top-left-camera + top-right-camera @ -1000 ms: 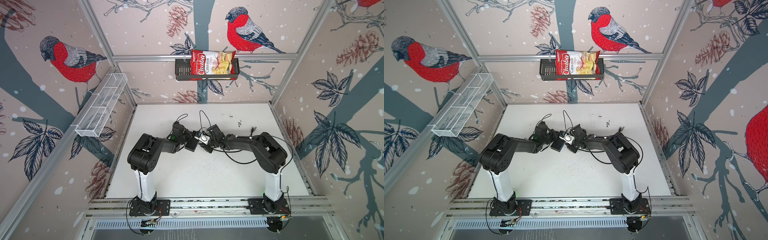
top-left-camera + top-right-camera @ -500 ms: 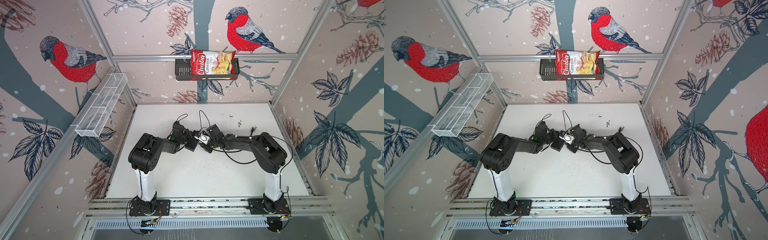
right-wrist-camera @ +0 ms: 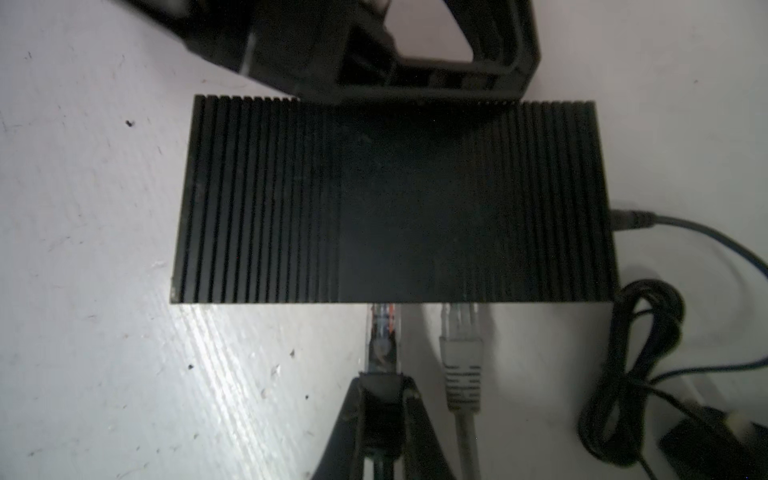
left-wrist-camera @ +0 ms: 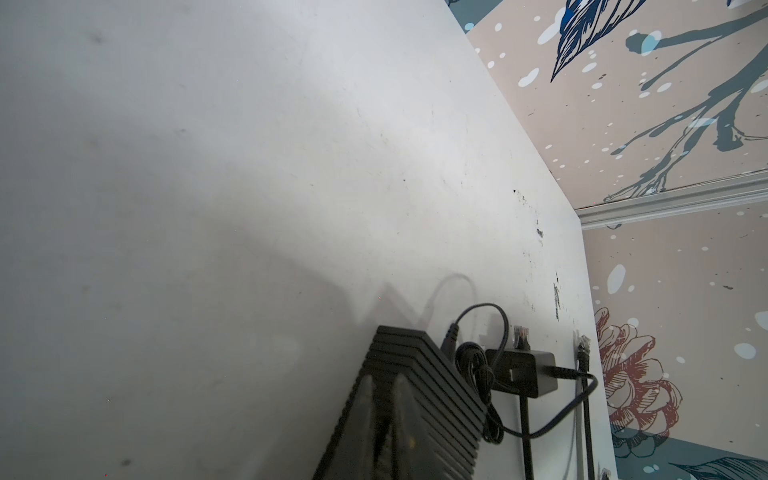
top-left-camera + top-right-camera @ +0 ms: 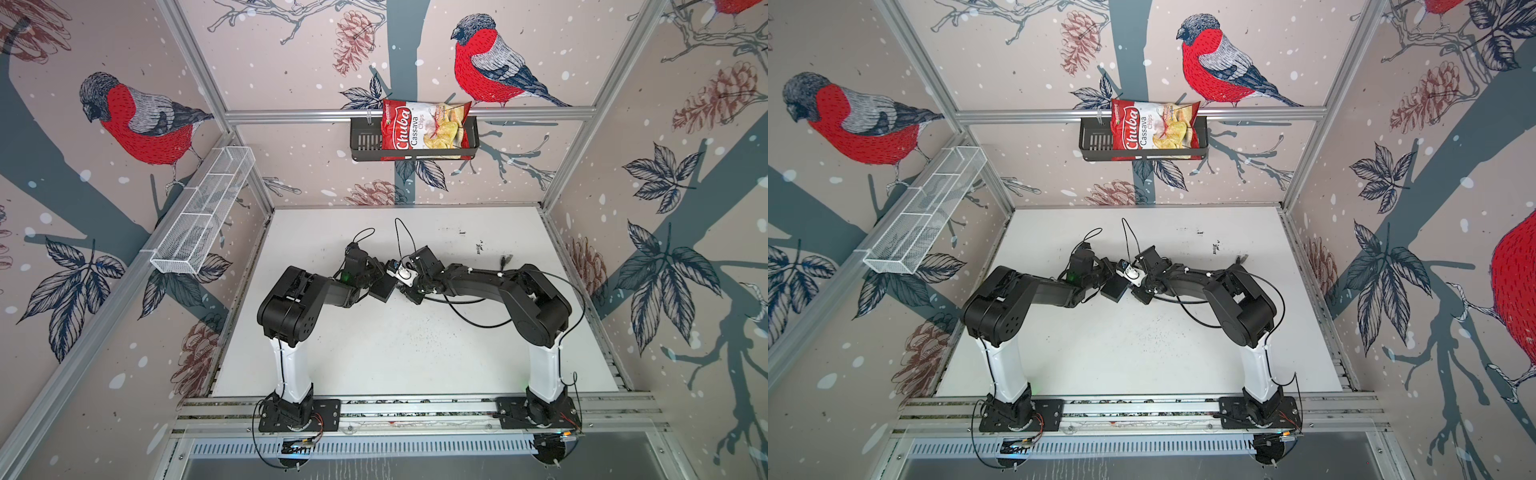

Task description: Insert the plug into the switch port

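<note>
In both top views I see only a corner of the flat black ribbed box, the switch (image 5: 383, 289), in the middle of the white table (image 5: 374, 353) between my arms. My right wrist camera shows it whole, with a grey plug (image 3: 461, 349) in its side. My right gripper (image 3: 384, 386) is clenched on the clear plug (image 3: 382, 332), which points left, its tip at the switch's right side; I cannot tell how deep. The switch's long side runs near to far, and my left gripper (image 4: 380, 390), fingers almost together, presses on its left edge.
</note>
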### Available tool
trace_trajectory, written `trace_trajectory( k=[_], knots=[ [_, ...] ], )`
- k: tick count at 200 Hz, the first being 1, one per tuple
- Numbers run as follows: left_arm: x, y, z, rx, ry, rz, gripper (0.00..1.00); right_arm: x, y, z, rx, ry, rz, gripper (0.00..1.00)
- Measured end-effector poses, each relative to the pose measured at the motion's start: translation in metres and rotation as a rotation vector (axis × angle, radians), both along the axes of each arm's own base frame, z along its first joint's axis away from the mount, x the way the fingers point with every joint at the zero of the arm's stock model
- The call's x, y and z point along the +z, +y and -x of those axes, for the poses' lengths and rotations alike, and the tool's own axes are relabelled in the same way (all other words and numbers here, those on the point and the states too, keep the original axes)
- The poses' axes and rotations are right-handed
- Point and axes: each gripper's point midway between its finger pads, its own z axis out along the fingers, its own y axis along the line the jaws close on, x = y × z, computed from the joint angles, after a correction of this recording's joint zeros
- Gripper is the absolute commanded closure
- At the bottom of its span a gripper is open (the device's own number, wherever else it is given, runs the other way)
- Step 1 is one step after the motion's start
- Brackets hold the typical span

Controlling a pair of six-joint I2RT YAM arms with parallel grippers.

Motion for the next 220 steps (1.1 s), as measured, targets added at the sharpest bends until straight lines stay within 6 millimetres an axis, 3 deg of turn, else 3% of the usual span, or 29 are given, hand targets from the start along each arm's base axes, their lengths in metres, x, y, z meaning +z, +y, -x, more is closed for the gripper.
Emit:
trace_trajectory(
  k=[220],
  knots=[
    [-0.0014,-0.001,0.0001,-0.006,0.009,-0.002,0.92,-0.0047,0.0024,0.0061,-0.086,0.005,-0.082,1.0]
  ],
)
